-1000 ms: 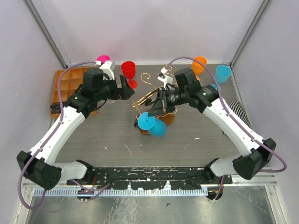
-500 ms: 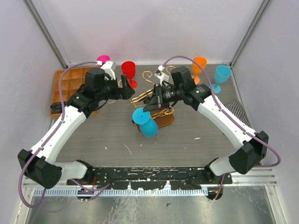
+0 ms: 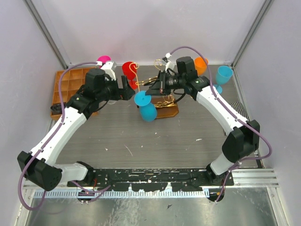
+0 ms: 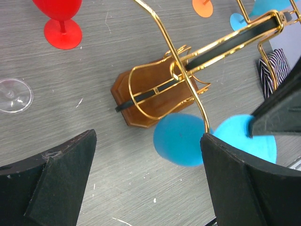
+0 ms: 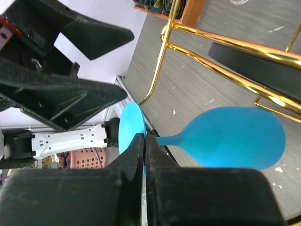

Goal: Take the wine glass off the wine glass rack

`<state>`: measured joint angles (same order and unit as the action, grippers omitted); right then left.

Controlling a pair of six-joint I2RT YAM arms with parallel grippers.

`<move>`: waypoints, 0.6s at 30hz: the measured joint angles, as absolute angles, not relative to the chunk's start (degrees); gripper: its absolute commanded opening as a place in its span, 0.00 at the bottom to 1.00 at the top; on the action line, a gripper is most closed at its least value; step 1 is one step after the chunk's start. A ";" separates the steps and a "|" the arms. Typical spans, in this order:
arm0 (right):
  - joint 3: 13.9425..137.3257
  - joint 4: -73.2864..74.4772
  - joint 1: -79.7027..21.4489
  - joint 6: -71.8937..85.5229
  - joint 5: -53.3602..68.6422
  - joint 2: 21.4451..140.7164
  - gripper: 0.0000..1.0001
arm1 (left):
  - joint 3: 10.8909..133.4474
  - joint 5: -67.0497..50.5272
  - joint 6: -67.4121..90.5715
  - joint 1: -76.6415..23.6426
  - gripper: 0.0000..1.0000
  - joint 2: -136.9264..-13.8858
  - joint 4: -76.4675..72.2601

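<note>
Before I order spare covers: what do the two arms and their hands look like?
Both the left arm and right arm have white link shells with black joints. A purple cable loops along each. The left hand and right hand are black, with two flat fingers.

Two white-shelled arms (image 3: 59,134), black joints (image 3: 40,172) and wrists, looping purple cables (image 3: 77,65), matte black wedge-shaped fingers (image 4: 61,183)
</note>
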<state>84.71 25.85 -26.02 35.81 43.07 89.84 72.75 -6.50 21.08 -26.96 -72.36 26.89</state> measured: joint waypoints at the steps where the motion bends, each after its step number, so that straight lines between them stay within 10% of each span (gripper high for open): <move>1: 85.54 25.10 -25.78 35.94 43.27 90.72 0.01 | 72.75 -6.46 21.06 -26.96 0.98 -72.31 26.89; 18: 84.58 22.81 -27.09 36.34 48.56 90.37 0.01 | 72.73 -5.30 20.40 -26.96 0.98 -72.10 26.92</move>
